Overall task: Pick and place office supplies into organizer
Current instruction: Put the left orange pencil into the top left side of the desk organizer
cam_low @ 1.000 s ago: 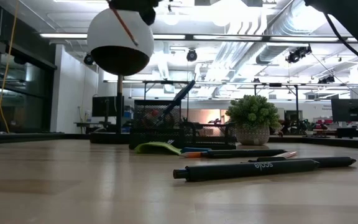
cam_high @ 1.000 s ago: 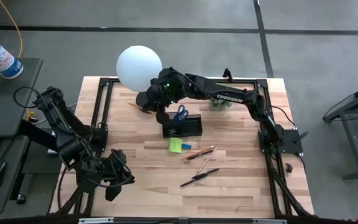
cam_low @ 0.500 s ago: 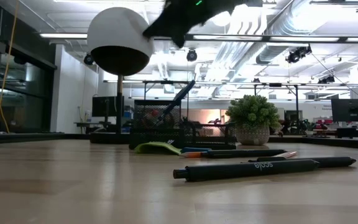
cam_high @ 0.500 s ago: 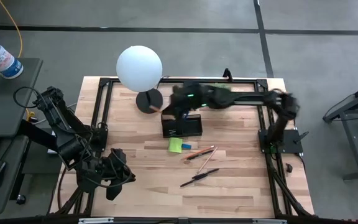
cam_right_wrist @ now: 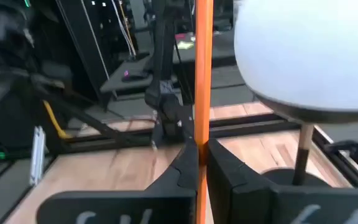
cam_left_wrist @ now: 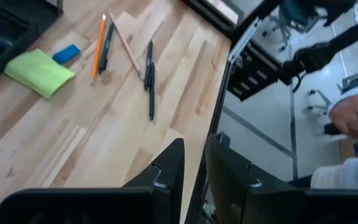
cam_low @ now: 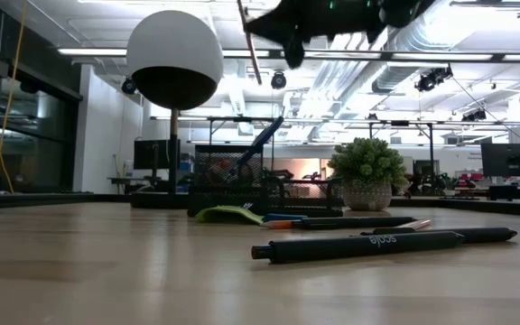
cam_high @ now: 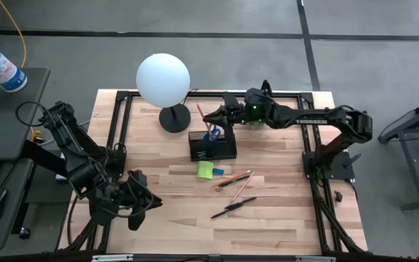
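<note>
**A:** Where is the right gripper (cam_high: 211, 116)?

**B:** Raised above the worktop (cam_high: 282, 211), over the far side of the organizer (cam_high: 212, 146). Its fingers are clenched on an orange pencil (cam_right_wrist: 202, 74), which stands nearly upright between them in the right wrist view. In the low view the same pencil hangs slanted from the gripper, high beside the white globe lamp (cam_low: 174, 60).

**A:** And the organizer itself?

**B:** A dark box near the far middle of the worktop, just beside the lamp's round black base (cam_high: 174, 118). The blue-handled scissors (cam_high: 212, 133) stand in it, handles up.

**A:** What lies loose?

**B:** Just in front of the organizer sit the lime-green sticky-note pad (cam_high: 205, 169) and, touching its edge, the small blue block (cam_high: 218, 171). Nearer the front lie an orange and dark pen pair (cam_high: 233, 179), a pale pencil (cam_high: 245, 187) and two dark pens (cam_high: 230, 208) partly side by side. The left wrist view shows the same spread on the wood.

**A:** The left arm?

**B:** Parked at the near left corner of the worktop. The left gripper (cam_left_wrist: 191, 158) points across the boards with its fingers close together and nothing between them.

**A:** Anything else around?

**B:** A small green potted plant (cam_low: 367, 171) stands at the far side, behind the right arm. A person's hand (cam_left_wrist: 353, 112) shows beyond the worktop edge in the left wrist view.
</note>
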Controlling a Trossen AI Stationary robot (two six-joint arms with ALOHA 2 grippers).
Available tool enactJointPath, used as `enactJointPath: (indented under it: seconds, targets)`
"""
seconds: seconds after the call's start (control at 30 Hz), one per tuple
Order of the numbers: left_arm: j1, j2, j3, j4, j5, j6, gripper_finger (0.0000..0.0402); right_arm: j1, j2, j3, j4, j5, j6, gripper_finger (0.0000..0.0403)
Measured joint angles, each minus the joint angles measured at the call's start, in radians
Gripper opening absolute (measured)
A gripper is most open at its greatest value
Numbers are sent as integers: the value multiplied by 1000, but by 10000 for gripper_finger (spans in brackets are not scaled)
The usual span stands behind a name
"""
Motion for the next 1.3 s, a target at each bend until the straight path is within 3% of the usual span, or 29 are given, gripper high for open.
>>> enactJointPath:
  seconds: [0.17,0.8,1.3]
  targets:
    - [0,0,0,46,-25,1,56,-4,6,-43,111,-18,-17,0]
    - [0,1,0,111,-51,3,56,-13,259,-46,384,-1,-7,0]
    - [0,1,0,108,-51,3,56,-18,404,26,414,49,-13,1]
